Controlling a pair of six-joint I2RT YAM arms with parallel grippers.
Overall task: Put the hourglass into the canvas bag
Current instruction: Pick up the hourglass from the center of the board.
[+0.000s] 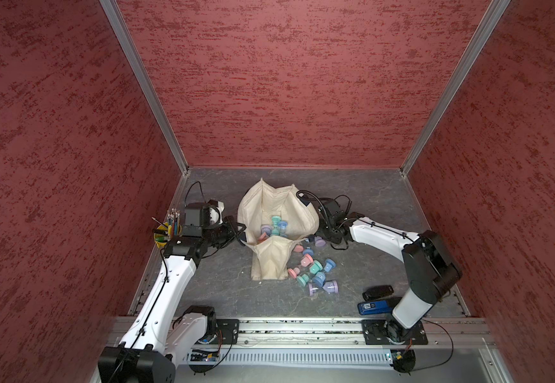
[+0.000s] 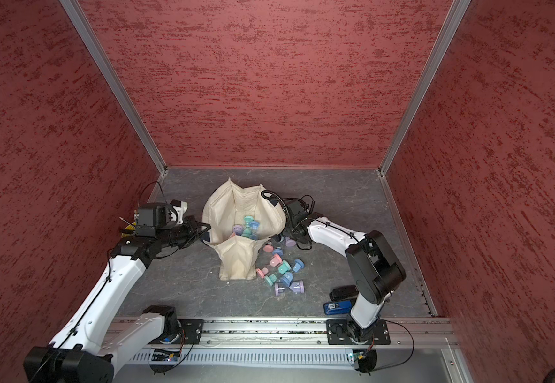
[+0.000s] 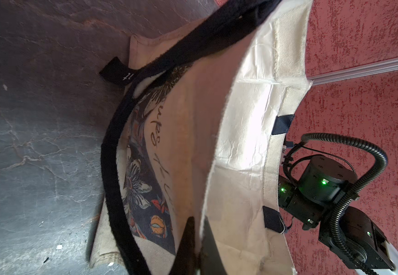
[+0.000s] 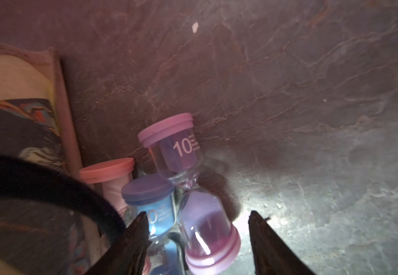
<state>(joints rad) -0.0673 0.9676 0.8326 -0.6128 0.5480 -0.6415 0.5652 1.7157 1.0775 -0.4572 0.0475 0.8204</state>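
The cream canvas bag (image 1: 271, 262) (image 2: 236, 262) lies mid-table with its mouth spread wide, and several pastel hourglasses (image 1: 274, 227) sit inside it. Several more hourglasses (image 1: 316, 275) are scattered on the table to its right. My left gripper (image 1: 239, 232) (image 3: 199, 238) is shut on the bag's rim fabric (image 3: 240, 142) at the left side of the mouth. My right gripper (image 4: 198, 214) is open at the bag's right side. A purple hourglass (image 4: 176, 152) marked 10 lies between its fingers with a gap on one side. A blue hourglass (image 4: 155, 202) and a pink one (image 4: 112, 176) lie right beside it.
A yellow pencil cup (image 1: 166, 235) stands behind the left arm by the left wall. A blue device (image 1: 374, 307) and a black one (image 1: 377, 292) lie near the right arm's base. Red walls enclose the grey table on three sides.
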